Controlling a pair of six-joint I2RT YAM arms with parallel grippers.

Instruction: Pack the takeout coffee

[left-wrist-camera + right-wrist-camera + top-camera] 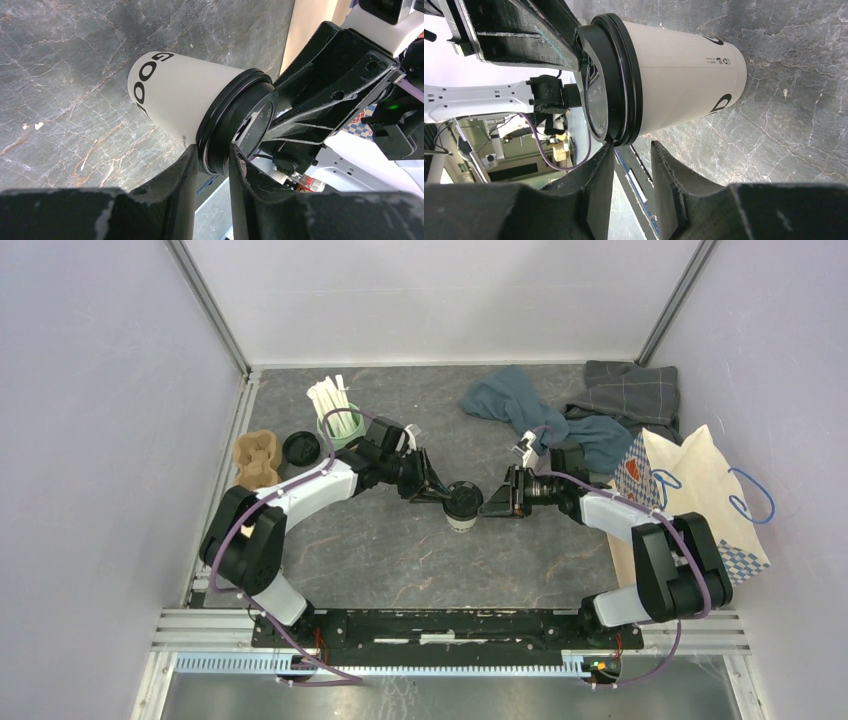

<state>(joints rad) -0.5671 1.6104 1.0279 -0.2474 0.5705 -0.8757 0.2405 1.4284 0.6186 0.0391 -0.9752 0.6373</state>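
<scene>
The takeout coffee (462, 508), a white paper cup with black letters, is standing upright near the middle of the dark marble worktop (400, 560). I cannot tell if its base is resting on the stone or hanging just over it.

The left gripper (443, 496) is reaching in from 9 o'clock of the cup. In the left wrist view, its jaws are clamping the rim of the cup's black lid (220, 125), with one finger on each side of the rim.

The right gripper (488, 504) is coming from 3 o'clock. In the right wrist view, its jaws are standing a little apart and the lid rim is sitting just at their tips. I cannot tell if they are pinching it.

At 11 o'clock of the cup, a mint-green mug (340, 425) is holding white sticks. A loose black disc (300, 448) is lying just beside the mug. Further at 9 o'clock of the disc, a brown pulp cup carrier (255, 460) is lying near the wall.

At 1 o'clock of the cup, a blue-grey cloth (505, 398) and a grey checked cloth (632, 390) are lying crumpled. At 3 o'clock, a cream paper bag (695, 485) with blue handles is lying near the right arm.
</scene>
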